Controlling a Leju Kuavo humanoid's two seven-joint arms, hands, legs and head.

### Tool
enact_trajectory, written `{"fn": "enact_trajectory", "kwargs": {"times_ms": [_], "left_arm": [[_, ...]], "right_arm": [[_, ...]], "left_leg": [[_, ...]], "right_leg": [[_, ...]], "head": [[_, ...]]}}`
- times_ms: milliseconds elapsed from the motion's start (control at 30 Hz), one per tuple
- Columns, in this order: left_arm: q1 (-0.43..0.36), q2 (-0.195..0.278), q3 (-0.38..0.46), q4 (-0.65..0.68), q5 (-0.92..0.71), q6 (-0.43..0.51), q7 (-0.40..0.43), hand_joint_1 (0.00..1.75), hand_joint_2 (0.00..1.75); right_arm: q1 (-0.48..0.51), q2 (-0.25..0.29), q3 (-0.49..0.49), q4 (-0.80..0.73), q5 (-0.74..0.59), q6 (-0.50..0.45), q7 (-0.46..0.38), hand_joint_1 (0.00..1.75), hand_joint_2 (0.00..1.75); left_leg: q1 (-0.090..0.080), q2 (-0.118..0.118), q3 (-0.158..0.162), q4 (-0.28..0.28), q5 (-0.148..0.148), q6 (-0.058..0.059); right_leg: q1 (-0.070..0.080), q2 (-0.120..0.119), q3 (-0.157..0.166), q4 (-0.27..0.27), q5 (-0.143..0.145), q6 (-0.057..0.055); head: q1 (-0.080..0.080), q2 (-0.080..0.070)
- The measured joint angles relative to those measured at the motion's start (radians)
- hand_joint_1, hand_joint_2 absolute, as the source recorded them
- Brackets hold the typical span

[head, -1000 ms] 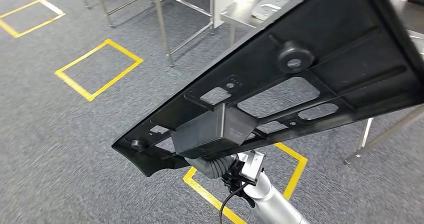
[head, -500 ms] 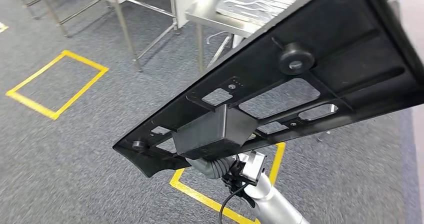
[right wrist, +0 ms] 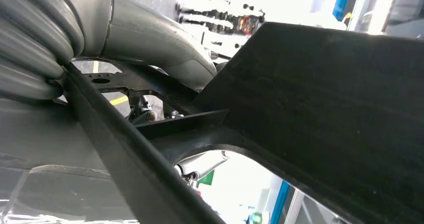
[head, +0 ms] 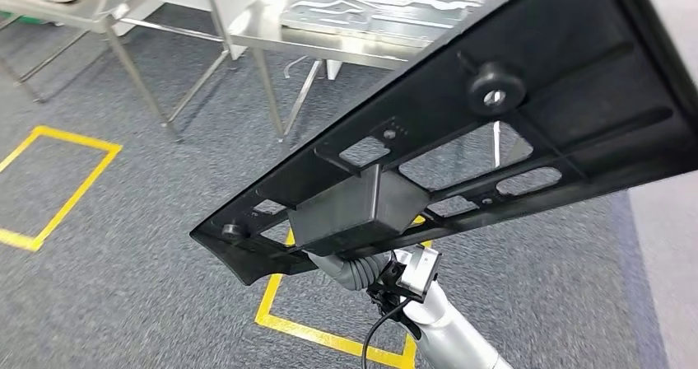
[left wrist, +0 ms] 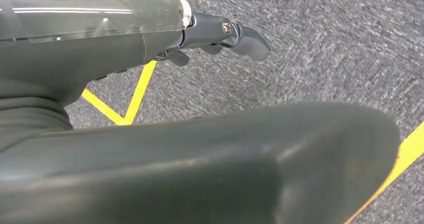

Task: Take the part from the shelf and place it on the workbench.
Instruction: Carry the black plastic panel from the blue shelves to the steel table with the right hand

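Right hand [right wrist: 145, 49] gripping long black plastic panel [head: 494, 130] from beneath near the middle, with the panel reaching out to both sides. Left hand [left wrist: 220, 34] hanging empty, fingers loosely apart. Risk: overhanging end striking steel surface [head: 272, 35] ahead, or twisting loose from the one-handed hold.

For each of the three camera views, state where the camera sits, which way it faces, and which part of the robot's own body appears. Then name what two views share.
Head view: high on the body, facing forward and down at the black part, steel workbench, silver arm.
Left wrist view: behind the left hand, facing carpet and yellow tape.
Right wrist view: behind the right hand, close under the part.
Shared: head and right wrist views show the part.
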Motion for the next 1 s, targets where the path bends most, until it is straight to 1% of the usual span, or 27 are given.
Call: {"fn": "enact_trajectory", "kwargs": {"times_ms": [33,67,100,133,167,200,233,267,300,333,400,433,467,500,533,567,600,633,667,700,733,800,833,867,933,967,1000], "left_arm": [[0.0,0.0,0.0,0.0,-0.002,-0.002,-0.001,0.0,0.0],[0.0,0.0,0.0,0.0,-0.003,-0.003,-0.002,0.0,0.0],[-0.001,0.0,0.0,0.0,-0.004,-0.005,-0.003,0.0,0.0],[-0.001,0.0,0.0,0.0,-0.005,-0.005,-0.004,0.0,0.0],[-0.002,0.0,0.0,0.0,-0.005,-0.005,-0.005,0.0,0.0],[-0.002,0.0,0.0,0.0,-0.004,-0.005,-0.005,0.0,0.0],[-0.004,0.0,0.0,0.0,-0.004,-0.005,-0.006,0.0,0.0],[-0.005,0.0,0.0,0.0,-0.003,-0.007,-0.006,0.0,0.0],[-0.007,0.0,0.0,0.0,-0.003,-0.008,-0.007,0.0,0.0],[-0.008,-0.001,0.0,0.0,-0.003,-0.01,-0.008,0.0,0.0],[-0.007,0.0,0.0,0.0,-0.005,-0.014,-0.011,0.0,0.0],[-0.006,0.0,0.0,0.0,-0.006,-0.016,-0.011,0.0,0.0],[-0.004,0.0,0.0,0.0,-0.007,-0.019,-0.011,0.0,0.0],[-0.002,0.0,0.0,0.0,-0.007,-0.022,-0.011,0.0,0.0],[-0.002,0.0,0.0,0.0,-0.008,-0.024,-0.011,0.0,0.0],[-0.002,0.0,0.0,0.0,-0.009,-0.026,-0.011,0.0,0.0],[-0.003,0.0,0.0,0.0,-0.011,-0.027,-0.011,0.0,0.0],[-0.004,0.0,0.0,0.0,-0.013,-0.027,-0.011,0.0,0.0],[-0.005,0.0,0.0,0.0,-0.015,-0.027,-0.011,0.0,0.0],[-0.006,0.0,0.0,0.0,-0.016,-0.027,-0.012,0.0,0.0],[-0.006,0.0,0.0,0.0,-0.017,-0.027,-0.012,0.0,0.0],[-0.006,0.0,0.0,0.0,-0.017,-0.027,-0.012,0.0,0.0],[-0.007,0.0,0.0,0.0,-0.017,-0.027,-0.012,0.0,0.0],[-0.007,0.0,0.0,0.0,-0.018,-0.027,-0.012,0.0,0.0],[-0.007,0.0,0.001,0.0,-0.019,-0.026,-0.011,0.0,0.0],[-0.006,0.0,0.001,0.0,-0.019,-0.026,-0.011,0.0,0.0],[-0.005,0.0,0.001,0.0,-0.019,-0.026,-0.011,0.0,0.0]], "right_arm": [[0.001,0.0,0.0,0.0,0.0,0.0,0.0,1.75,1.75],[0.002,0.0,0.0,0.0,0.0,0.0,0.0,1.75,1.75],[0.002,0.0,0.0,0.0,0.0,0.0,0.0,1.75,1.75],[0.001,0.0,0.0,0.0,0.0,0.0,0.0,1.75,1.75],[0.001,0.0,0.0,0.0,0.0,0.0,0.0,1.75,1.75],[0.001,0.0,0.0,0.001,0.0,0.0,0.0,1.75,1.75],[0.001,-0.001,0.0,0.001,0.0,0.0,0.0,1.75,1.75],[0.002,-0.001,-0.001,0.001,0.001,0.0,-0.001,1.75,1.75],[0.002,-0.002,-0.001,0.001,0.003,-0.001,-0.001,1.75,1.75],[0.0,-0.003,-0.001,0.001,0.006,-0.002,-0.002,1.75,1.75],[-0.005,-0.004,-0.001,0.002,0.013,-0.004,-0.003,1.75,1.75],[-0.005,-0.005,-0.001,0.003,0.015,-0.005,-0.003,1.75,1.75],[-0.005,-0.006,-0.001,0.004,0.016,-0.006,-0.003,1.75,1.75],[-0.005,-0.007,0.0,0.006,0.016,-0.008,-0.003,1.75,1.75],[-0.005,-0.008,0.0,0.008,0.016,-0.011,-0.004,1.75,1.75],[-0.005,-0.009,0.0,0.009,0.016,-0.014,-0.005,1.75,1.75],[-0.006,-0.01,-0.001,0.009,0.016,-0.017,-0.006,1.75,1.75],[-0.007,-0.01,-0.001,0.01,0.016,-0.018,-0.008,1.75,1.75],[-0.008,-0.01,-0.001,0.01,0.017,-0.02,-0.009,1.75,1.75],[-0.009,-0.01,-0.001,0.01,0.017,-0.02,-0.01,1.75,1.75],[-0.009,-0.01,-0.001,0.011,0.017,-0.021,-0.011,1.75,1.75],[-0.009,-0.01,-0.001,0.013,0.017,-0.021,-0.014,1.75,1.75],[-0.009,-0.01,-0.001,0.013,0.017,-0.021,-0.016,1.75,1.75],[-0.01,-0.009,0.0,0.013,0.017,-0.021,-0.017,1.75,1.75],[-0.009,-0.009,0.0,0.015,0.018,-0.021,-0.018,1.75,1.75],[-0.008,-0.009,0.0,0.017,0.018,-0.021,-0.018,1.75,1.75],[-0.007,-0.009,0.0,0.019,0.018,-0.021,-0.018,1.75,1.75]], "left_leg": [[0.001,-0.003,0.01,-0.036,0.034,0.001],[0.002,-0.012,0.036,-0.104,0.08,0.002],[0.004,-0.032,0.066,-0.175,0.115,0.004],[0.005,-0.052,0.091,-0.233,0.138,0.006],[0.005,-0.068,0.106,-0.268,0.146,0.01],[0.004,-0.076,0.111,-0.28,0.143,0.015],[0.003,-0.071,0.112,-0.284,0.144,0.021],[0.003,-0.062,0.113,-0.286,0.146,0.028],[0.004,-0.055,0.115,-0.29,0.149,0.036],[0.005,-0.048,0.117,-0.295,0.151,0.042],[0.003,-0.034,0.12,-0.299,0.153,0.051],[0.001,-0.027,0.12,-0.299,0.152,0.053],[0.001,-0.02,0.12,-0.299,0.151,0.054],[0.0,-0.015,0.12,-0.299,0.15,0.054],[0.0,-0.01,0.122,-0.298,0.149,0.053],[0.0,-0.007,0.124,-0.298,0.147,0.051],[0.0,-0.005,0.127,-0.298,0.145,0.049],[-0.002,-0.004,0.129,-0.298,0.143,0.045],[-0.003,-0.003,0.131,-0.297,0.141,0.041],[-0.004,-0.001,0.132,-0.298,0.139,0.036],[-0.005,0.0,0.133,-0.299,0.138,0.03],[-0.004,0.002,0.136,-0.298,0.133,0.019],[-0.004,0.002,0.13,-0.281,0.12,0.015],[-0.004,0.002,0.114,-0.242,0.097,0.012],[-0.003,0.001,0.051,-0.113,0.034,0.006],[-0.002,0.001,0.019,-0.054,0.014,0.004],[-0.002,0.001,0.0,-0.023,0.012,0.002]], "right_leg": [[0.0,0.015,0.001,0.002,-0.001,0.002],[-0.001,0.029,0.003,0.005,-0.004,0.005],[-0.002,0.041,0.004,0.009,-0.007,0.009],[-0.002,0.053,0.002,0.013,-0.009,0.014],[-0.003,0.063,-0.002,0.017,-0.01,0.02],[-0.004,0.072,-0.006,0.018,-0.009,0.026],[-0.006,0.081,-0.009,0.018,-0.008,0.032],[-0.008,0.082,-0.011,0.017,-0.008,0.038],[-0.007,0.065,-0.014,0.024,-0.014,0.043],[-0.005,0.037,-0.025,0.049,-0.03,0.048],[-0.005,-0.025,-0.079,0.16,-0.089,0.057],[-0.007,-0.038,-0.115,0.232,-0.118,0.06],[-0.009,-0.043,-0.145,0.287,-0.135,0.062],[-0.01,-0.045,-0.159,0.311,-0.133,0.063],[-0.011,-0.046,-0.152,0.292,-0.111,0.062],[-0.01,-0.047,-0.123,0.234,-0.077,0.06],[-0.009,-0.05,-0.083,0.156,-0.041,0.055],[-0.006,-0.054,-0.046,0.085,-0.017,0.049],[-0.002,-0.057,-0.022,0.037,-0.004,0.043],[0.002,-0.058,-0.011,0.014,-0.002,0.038],[0.005,-0.057,-0.01,0.011,-0.004,0.033],[0.001,-0.052,-0.006,0.004,-0.001,0.022],[-0.002,-0.051,-0.002,-0.001,0.001,0.016],[-0.005,-0.051,0.002,-0.006,0.002,0.011],[-0.005,-0.051,0.004,-0.008,0.002,0.004],[-0.003,-0.05,0.004,-0.007,0.001,0.003],[-0.002,-0.048,0.004,-0.005,-0.001,0.002]], "head": [[0.0,0.0],[0.0,0.0],[0.0,0.0],[0.0,0.0],[0.0,0.0],[0.0,0.0],[0.0,0.0],[0.0,0.0],[0.0,0.0],[0.0,0.0],[0.0,0.0],[0.0,0.0],[0.0,0.0],[0.0,0.0],[0.0,0.0],[0.0,0.0],[0.0,0.0],[0.0,0.0],[0.0,0.0],[0.0,0.0],[0.0,0.0],[0.0,0.0],[0.0,0.0],[0.0,0.0],[0.0,0.0],[0.0,0.0],[0.0,0.0]]}}
